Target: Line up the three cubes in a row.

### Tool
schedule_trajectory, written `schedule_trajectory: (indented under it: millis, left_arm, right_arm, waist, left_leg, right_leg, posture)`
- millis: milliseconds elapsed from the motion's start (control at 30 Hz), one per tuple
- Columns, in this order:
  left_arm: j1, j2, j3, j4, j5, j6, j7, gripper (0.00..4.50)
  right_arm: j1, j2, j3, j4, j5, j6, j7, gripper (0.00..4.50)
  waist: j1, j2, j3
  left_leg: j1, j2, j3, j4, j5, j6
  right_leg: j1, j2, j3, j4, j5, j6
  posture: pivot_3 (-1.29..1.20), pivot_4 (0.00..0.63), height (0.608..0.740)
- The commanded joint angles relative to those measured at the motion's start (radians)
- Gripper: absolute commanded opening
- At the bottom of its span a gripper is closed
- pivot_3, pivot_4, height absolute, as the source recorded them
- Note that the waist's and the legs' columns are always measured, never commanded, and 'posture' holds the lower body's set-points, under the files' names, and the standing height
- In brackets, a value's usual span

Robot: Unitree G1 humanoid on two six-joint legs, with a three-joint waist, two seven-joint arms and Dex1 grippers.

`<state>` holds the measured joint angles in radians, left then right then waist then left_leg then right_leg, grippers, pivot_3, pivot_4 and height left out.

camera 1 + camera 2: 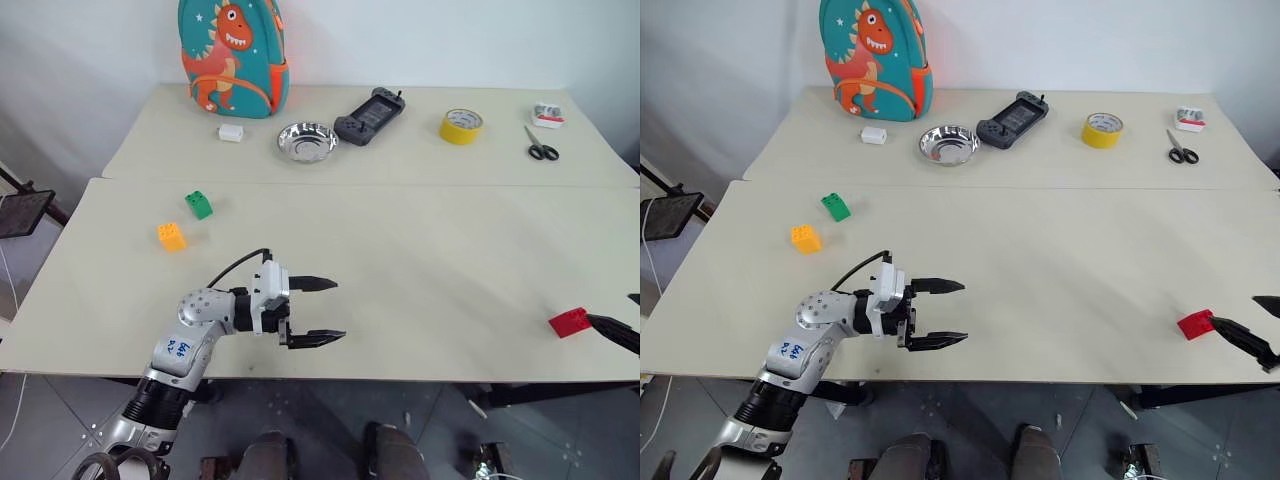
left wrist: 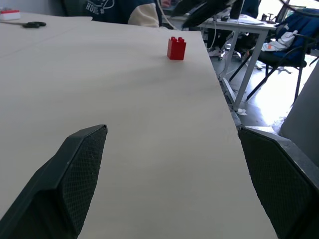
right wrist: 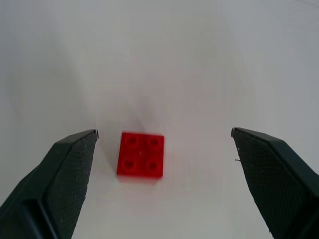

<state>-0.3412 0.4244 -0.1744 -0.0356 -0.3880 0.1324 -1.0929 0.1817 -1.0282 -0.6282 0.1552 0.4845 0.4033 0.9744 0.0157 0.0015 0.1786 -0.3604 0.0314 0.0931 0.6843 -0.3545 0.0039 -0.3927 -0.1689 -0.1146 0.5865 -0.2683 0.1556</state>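
Gaping wide, the right pincer [image 3: 164, 144] hangs over the red cube [image 3: 141, 154] near the worktop's [image 1: 420, 280] right edge — light, hard, slick plastic; pinch its flat sides.

The pale surface [image 1: 420, 270] is carrying a red cube [image 1: 568, 322] lower right, green cube [image 1: 198, 204] and orange cube [image 1: 171, 236] left, a backpack [image 1: 233, 55] upper left.

1. An office-like lab: two plain beige tables [image 1: 420, 290] stand pushed together against a white wall.
2. Cluttered desks and a blue office chair [image 2: 299, 35] stand beyond.
3. A black handheld controller [image 1: 368, 115] lies there.
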Motion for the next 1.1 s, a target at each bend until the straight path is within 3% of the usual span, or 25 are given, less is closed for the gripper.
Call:
schedule_trajectory:
  millis: [33,267,367,567,633,733,867,1000,1100]
  left_arm:
    - [0.013,0.007,0.015,-0.046,-0.018,-0.026,-0.020,4.48]
    - [0.024,0.036,0.026,-0.047,-0.024,-0.027,-0.053,4.48]
    - [0.016,0.035,0.032,-0.038,-0.017,-0.034,-0.050,4.50]
    - [0.025,0.047,0.046,-0.033,-0.009,-0.042,-0.044,4.50]
    - [0.036,0.059,0.057,-0.038,-0.010,-0.041,-0.037,4.50]
    - [0.059,0.077,0.078,-0.046,-0.010,-0.039,-0.022,4.50]
    - [0.133,0.117,0.146,-0.030,0.001,-0.060,0.009,4.50]
    - [0.215,0.146,0.208,-0.053,-0.012,-0.062,0.037,4.50]
    - [0.265,0.162,0.240,-0.085,-0.019,-0.056,0.055,4.50]
  right_arm:
    - [-0.048,-0.021,0.079,0.068,-0.070,-0.029,0.004,4.50]
    - [-0.174,-0.016,0.199,0.201,-0.154,-0.077,0.010,4.50]
    - [-0.191,-0.013,0.216,0.204,-0.159,-0.100,0.036,3.90]
    - [-0.200,-0.039,0.255,0.159,-0.152,-0.111,0.143,1.92]
    - [-0.238,-0.044,0.283,0.113,-0.129,-0.100,0.198,1.52]
    - [-0.347,-0.033,0.355,0.006,-0.084,-0.062,0.272,1.53]
    - [-0.659,0.069,0.648,-0.160,-0.119,0.028,0.363,1.53]
    - [-0.836,0.214,0.847,-0.099,-0.213,0.027,0.373,1.53]
    - [-0.914,0.297,0.934,0.004,-0.302,-0.056,0.359,1.53]
  waist:
    - [0.008,0.000,0.000]
    - [0.007,0.000,0.000]
    - [0.007,0.000,0.000]
    - [0.007,0.000,0.000]
    - [0.004,0.001,0.000]
    - [-0.013,0.001,0.000]
    - [-0.045,0.001,0.000]
    - [-0.032,0.001,0.000]
    - [-0.016,0.001,0.000]
  left_leg:
    - [0.000,0.000,0.000,0.000,0.000,0.000]
    - [-0.001,0.000,0.001,0.001,0.000,0.000]
    - [-0.001,0.000,0.001,0.001,0.000,0.000]
    - [-0.001,0.000,0.001,0.001,0.000,0.000]
    - [-0.001,0.000,0.001,0.001,0.000,0.000]
    - [0.000,0.000,0.001,0.001,0.000,0.000]
    - [0.001,0.002,0.001,0.001,0.000,-0.001]
    - [-0.001,0.004,-0.003,0.000,-0.001,-0.004]
    - [-0.011,0.003,-0.003,0.004,-0.003,-0.003]
  right_leg:
    - [0.000,0.000,0.000,0.000,0.000,0.000]
    - [0.000,0.000,0.000,0.000,0.000,0.000]
    - [0.000,0.000,0.000,0.000,0.000,0.000]
    - [0.000,0.000,0.000,-0.001,0.000,0.000]
    - [0.000,0.000,0.000,0.000,0.000,0.000]
    - [-0.001,0.000,0.000,0.000,0.000,0.000]
    - [-0.002,0.001,0.001,0.002,0.000,0.000]
    - [-0.003,0.002,-0.004,0.004,0.000,0.000]
    - [-0.010,0.002,-0.005,0.004,0.001,0.001]
  posture:
    - [0.00,0.150,0.740]
    - [0.00,0.150,0.740]
    - [0.00,0.150,0.740]
    - [0.00,0.150,0.740]
    - [0.00,0.150,0.740]
    - [0.00,0.150,0.740]
    - [0.00,0.150,0.740]
    - [0.00,0.150,0.740]
    - [0.00,0.150,0.740]
